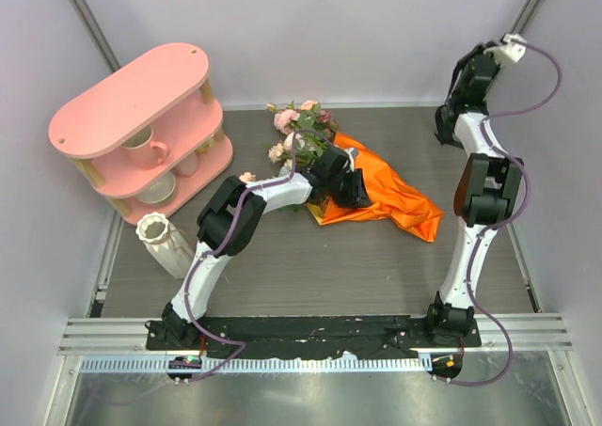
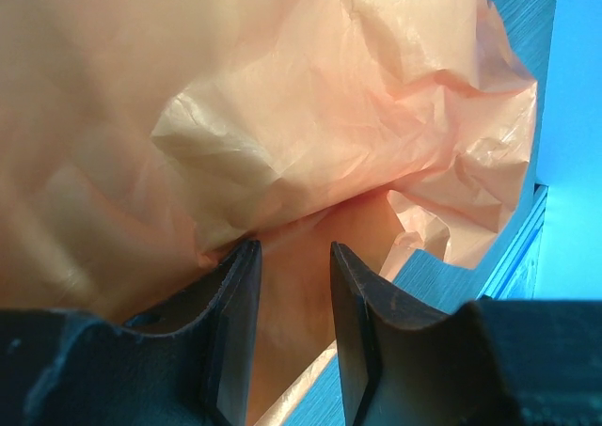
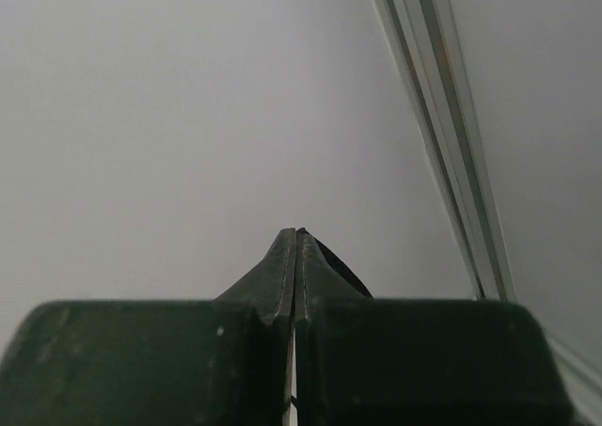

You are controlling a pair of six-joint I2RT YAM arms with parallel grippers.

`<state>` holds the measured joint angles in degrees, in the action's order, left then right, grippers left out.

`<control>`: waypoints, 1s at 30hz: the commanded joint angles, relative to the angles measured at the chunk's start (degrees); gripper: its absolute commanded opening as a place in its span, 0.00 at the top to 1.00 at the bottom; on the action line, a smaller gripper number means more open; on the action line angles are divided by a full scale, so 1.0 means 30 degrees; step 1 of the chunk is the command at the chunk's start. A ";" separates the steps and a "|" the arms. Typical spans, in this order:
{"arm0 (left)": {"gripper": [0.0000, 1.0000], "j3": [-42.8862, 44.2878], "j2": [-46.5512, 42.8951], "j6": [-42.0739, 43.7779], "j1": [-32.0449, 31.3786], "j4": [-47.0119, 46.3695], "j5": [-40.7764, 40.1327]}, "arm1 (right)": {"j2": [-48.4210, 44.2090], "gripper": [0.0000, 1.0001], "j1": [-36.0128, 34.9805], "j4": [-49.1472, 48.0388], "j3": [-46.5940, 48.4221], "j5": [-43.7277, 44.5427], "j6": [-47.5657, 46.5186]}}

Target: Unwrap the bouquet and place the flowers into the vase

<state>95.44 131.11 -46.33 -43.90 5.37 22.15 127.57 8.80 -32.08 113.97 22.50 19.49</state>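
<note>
The bouquet [image 1: 320, 149] is lying at the centre of the frame, its flowers [image 1: 293, 123] pointing to the upper left and its orange sheet [image 1: 395, 198] spreading to the right. The left gripper [image 2: 292, 252] is pressing into that sheet with its jaws narrowly parted (paper is showing in the gap). The right gripper [image 3: 296, 230] is sitting fully closed at the upper right. The vase [image 1: 162, 236] is standing at the lower left.

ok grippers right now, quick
left gripper: jaws partly apart at the orange wrap, grip cannot be told
right gripper: closed, holding a black ribbon
</note>
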 commanded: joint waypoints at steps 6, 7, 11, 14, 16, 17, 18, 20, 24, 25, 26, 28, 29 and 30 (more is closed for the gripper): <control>0.60 0.0326 0.0330 0.0237 -0.0044 -0.0002 -0.0118 | 0.0336 0.99 0.1549 0.2632 -0.1254 -0.1700 0.4345; 0.60 0.0355 0.0330 0.0295 -0.0016 0.0027 -0.0118 | 0.0658 0.99 0.1550 0.2838 -0.0789 -0.1584 0.4200; 0.59 0.0268 0.0272 0.0325 -0.0016 0.0028 -0.0118 | 0.3262 0.99 0.1579 0.4943 0.2577 -0.1903 0.3117; 0.59 0.0209 0.0242 0.0354 -0.0015 -0.0060 -0.0118 | 0.5577 0.98 0.1550 0.7455 0.6209 -0.2139 0.2587; 0.58 0.0383 0.0359 0.0412 -0.0015 0.0115 -0.0118 | 0.6869 0.93 0.1550 0.8636 0.8351 -0.2489 0.2616; 0.57 0.0442 0.0389 0.0500 -0.0015 0.0203 -0.0118 | 0.7104 0.82 0.1521 0.9453 0.8705 -0.2607 0.2645; 0.56 0.0588 0.0418 0.0588 -0.0015 0.0407 -0.0118 | 0.7193 0.70 0.1492 0.9809 0.8882 -0.2666 0.2645; 0.52 0.0560 0.0302 0.0995 -0.0044 0.0584 -0.0148 | 0.7165 0.40 0.1374 1.1237 0.9146 -0.2812 0.2704; 0.44 0.0649 -0.0984 0.1614 -0.0307 0.1025 0.0145 | 0.6990 0.22 0.1286 1.4639 1.1542 -0.3106 0.2586; 0.39 0.0677 -0.1423 0.1614 -0.0569 0.0995 -0.0116 | 0.6525 0.19 0.1286 1.5488 1.1811 -0.3048 0.2848; 0.36 0.0706 -0.1921 0.1614 -0.0688 0.1024 -0.0263 | 0.6143 0.18 0.1286 1.7121 1.1872 -0.3047 0.3170; 0.31 0.1611 -0.3093 0.1964 -0.1009 0.2103 -0.0730 | 0.5032 0.16 0.1316 1.8740 1.1143 -0.3425 0.3727; 0.29 0.2021 -0.3474 0.2110 -0.1098 0.2688 -0.0879 | 0.3576 0.17 0.1229 2.0198 1.0618 -0.3573 0.4251; 0.25 0.2750 -0.4290 0.2344 -0.1157 0.3883 -0.0909 | 0.2807 0.16 0.1170 2.0909 0.9249 -0.3865 0.4634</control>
<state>96.77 128.46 -42.76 -46.02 9.10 21.63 149.01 12.71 16.80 145.16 13.15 29.06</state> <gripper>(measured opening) 0.694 0.832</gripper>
